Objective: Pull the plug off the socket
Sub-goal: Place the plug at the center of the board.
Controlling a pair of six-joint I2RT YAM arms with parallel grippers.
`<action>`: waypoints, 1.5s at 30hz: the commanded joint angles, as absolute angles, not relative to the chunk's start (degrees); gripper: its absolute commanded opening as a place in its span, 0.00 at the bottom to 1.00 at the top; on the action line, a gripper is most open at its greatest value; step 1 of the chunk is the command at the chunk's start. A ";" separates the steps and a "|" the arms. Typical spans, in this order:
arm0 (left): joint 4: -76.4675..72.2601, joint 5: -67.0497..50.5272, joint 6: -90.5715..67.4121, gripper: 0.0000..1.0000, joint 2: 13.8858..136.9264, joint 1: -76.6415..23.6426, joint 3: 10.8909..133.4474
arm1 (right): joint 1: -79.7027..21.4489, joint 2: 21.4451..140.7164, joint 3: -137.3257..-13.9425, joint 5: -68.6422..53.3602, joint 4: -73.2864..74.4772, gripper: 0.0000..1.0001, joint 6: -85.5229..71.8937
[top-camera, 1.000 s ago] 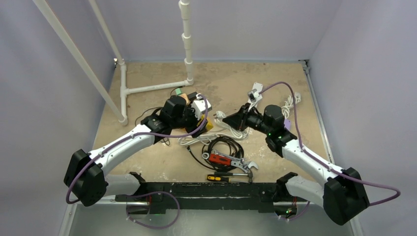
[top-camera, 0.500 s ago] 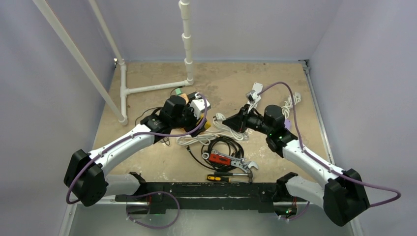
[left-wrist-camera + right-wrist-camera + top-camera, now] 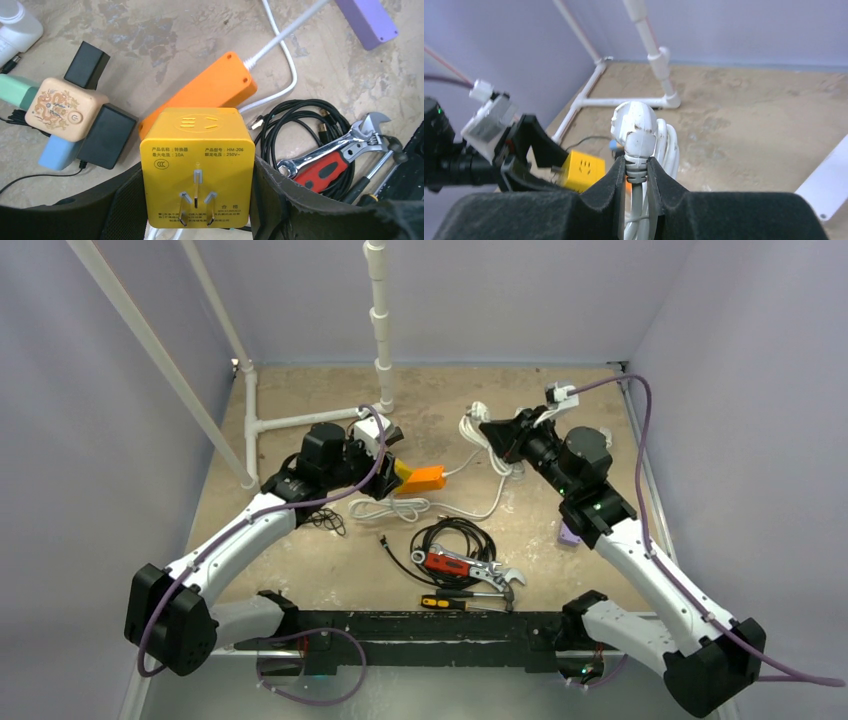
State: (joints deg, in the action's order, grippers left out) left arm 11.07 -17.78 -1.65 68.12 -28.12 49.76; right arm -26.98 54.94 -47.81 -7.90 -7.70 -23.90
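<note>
White plug point(image 3: 634, 129) seemingly clear of socket point(image 3: 197, 150)

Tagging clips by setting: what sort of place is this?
Probably a lab test cell: plain lilac walls box in a sandy tabletop, with white pipes and a wrench laid out as props.

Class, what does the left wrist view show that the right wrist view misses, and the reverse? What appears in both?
Left wrist only: the red-handled wrench, coiled black cable and beige cube. Right wrist only: the white plug, clamped in the right arm's jaws, and the lavender back wall. Both: the yellow adapter, held in the left arm's jaws.
</note>
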 commanded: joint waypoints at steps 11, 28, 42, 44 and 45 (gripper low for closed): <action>7.37 -12.91 -6.42 0.00 65.42 -26.63 50.65 | -26.98 61.05 -80.64 14.41 -3.26 0.00 -16.44; 7.82 -12.84 -6.60 0.00 65.85 -26.63 50.64 | -20.26 67.29 -81.75 38.30 5.36 0.00 -12.18; 7.30 -14.00 -7.98 0.00 65.83 -26.63 50.75 | -8.13 69.57 -69.56 27.80 2.03 0.00 -14.68; 7.10 -14.35 -8.32 0.00 65.75 -26.56 50.96 | -5.00 71.45 -65.13 21.53 -1.47 0.00 -15.95; 6.73 -14.74 -8.74 0.00 65.53 -26.42 51.00 | -3.35 72.62 -63.16 19.11 -2.96 0.00 -16.63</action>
State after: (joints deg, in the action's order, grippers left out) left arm 11.68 -12.88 -6.61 67.53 -27.00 49.76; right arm -7.97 68.82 -69.58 30.50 4.47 -13.82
